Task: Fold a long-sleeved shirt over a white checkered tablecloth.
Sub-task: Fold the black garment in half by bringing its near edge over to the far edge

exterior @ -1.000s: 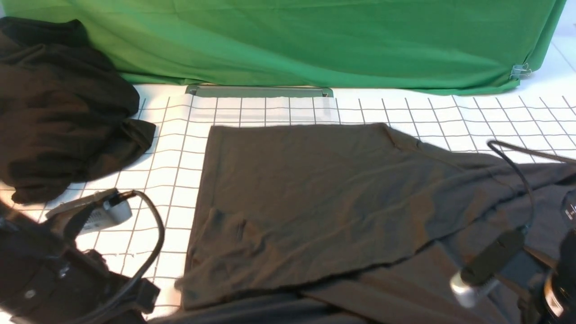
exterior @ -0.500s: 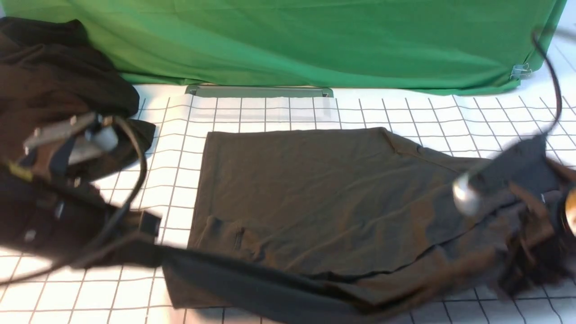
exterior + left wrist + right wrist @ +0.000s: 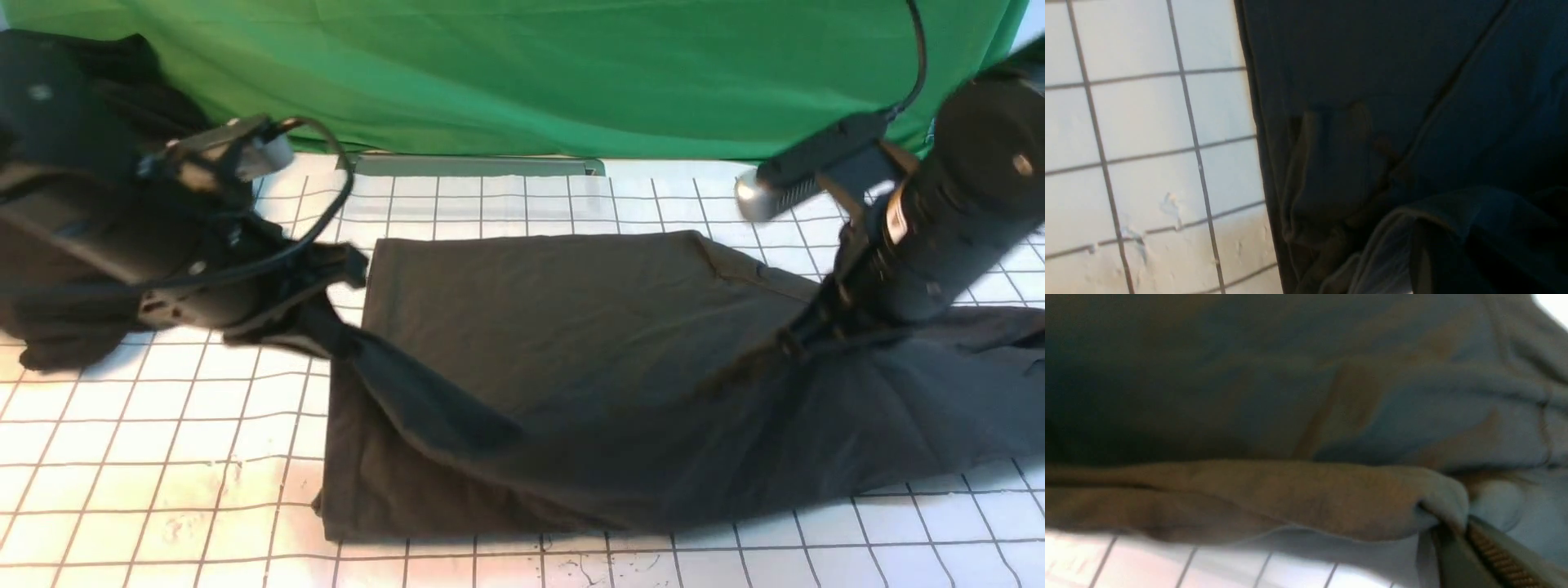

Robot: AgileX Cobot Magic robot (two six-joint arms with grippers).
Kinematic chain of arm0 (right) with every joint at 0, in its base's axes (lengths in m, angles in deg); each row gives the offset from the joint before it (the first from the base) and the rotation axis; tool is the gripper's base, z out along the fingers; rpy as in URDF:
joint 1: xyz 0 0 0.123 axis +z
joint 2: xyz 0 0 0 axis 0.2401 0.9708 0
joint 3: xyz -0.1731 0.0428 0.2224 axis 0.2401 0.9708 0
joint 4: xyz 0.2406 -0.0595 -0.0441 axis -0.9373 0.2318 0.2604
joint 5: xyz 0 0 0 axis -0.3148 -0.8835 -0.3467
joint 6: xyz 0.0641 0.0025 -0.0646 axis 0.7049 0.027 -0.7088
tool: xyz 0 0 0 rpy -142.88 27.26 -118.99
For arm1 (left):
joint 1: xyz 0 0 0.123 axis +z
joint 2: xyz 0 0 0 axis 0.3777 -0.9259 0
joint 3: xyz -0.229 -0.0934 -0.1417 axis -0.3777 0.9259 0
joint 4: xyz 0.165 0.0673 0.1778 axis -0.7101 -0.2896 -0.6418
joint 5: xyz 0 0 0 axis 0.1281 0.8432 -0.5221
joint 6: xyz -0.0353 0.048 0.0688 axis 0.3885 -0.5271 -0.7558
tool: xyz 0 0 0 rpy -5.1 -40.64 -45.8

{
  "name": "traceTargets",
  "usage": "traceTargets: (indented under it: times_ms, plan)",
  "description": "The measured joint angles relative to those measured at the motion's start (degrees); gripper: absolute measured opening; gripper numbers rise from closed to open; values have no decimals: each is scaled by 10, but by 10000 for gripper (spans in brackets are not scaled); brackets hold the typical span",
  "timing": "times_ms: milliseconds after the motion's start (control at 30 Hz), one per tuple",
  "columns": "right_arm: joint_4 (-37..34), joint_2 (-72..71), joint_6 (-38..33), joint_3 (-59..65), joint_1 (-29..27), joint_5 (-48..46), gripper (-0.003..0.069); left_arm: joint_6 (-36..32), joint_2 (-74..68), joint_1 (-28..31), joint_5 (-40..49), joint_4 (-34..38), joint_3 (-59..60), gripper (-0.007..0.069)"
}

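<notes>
Mostly the grips themselves are hard to see: in the front view the left end effector [image 3: 325,287] is a dark blur against the dark fabric, and its jaws cannot be told apart from the cloth, though the left wrist view shows fabric bunched right up against it, so it is closed tight on the long-sleeved shirt [image 3: 571,343]. The right end effector [image 3: 804,336] is partly buried in folds too; its wrist view shows one ribbed finger [image 3: 1492,557] pressed shut on a rolled edge of the same shirt. The shirt lies across the middle of the white checkered tablecloth [image 3: 163,457] that covers the counter, with its near portion drawn up off the cloth into a sagging band that runs between the two end effectors and drapes over the flat part behind it. Its right end runs out of the front view, so the sleeve there is cut off, and which face of the shirt is up cannot be told. A blacker heap of cloth [image 3: 49,327] sits at the far left, largely hidden behind the left arm and just beside the shirt's left edge. Behind everything hangs a green cloth [image 3: 531,73], its lower hem meeting the tablecloth, with a narrow grey bar [image 3: 473,166] lying along its foot.
</notes>
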Motion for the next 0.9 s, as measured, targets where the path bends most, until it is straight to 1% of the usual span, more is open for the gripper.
traceTargets:
  times_ms: [100,300,533,700,767,833,867,900]
  plan:
    - [0,37,0,-34,-34,24,10,3,-46,1,0,-1,-47,13]
    - [1,95,-7,-97,-65,35,10,30,-109,2,8,-3,-135,13]
    - [-5,158,-24,-177,-73,30,10,43,-169,37,39,23,-211,13]
    - [-30,173,-57,-189,-73,12,13,43,-192,48,74,19,-219,13]
    - [-55,176,-76,-191,-73,-1,31,43,-201,48,80,13,-219,13]
    - [-83,179,-96,-191,-73,-14,75,43,-206,48,80,11,-219,13]
    - [-86,179,-98,-191,-73,-15,87,43,-206,48,80,11,-219,13]
    - [-105,185,-108,-192,-73,-24,138,43,-208,48,79,11,-219,13]
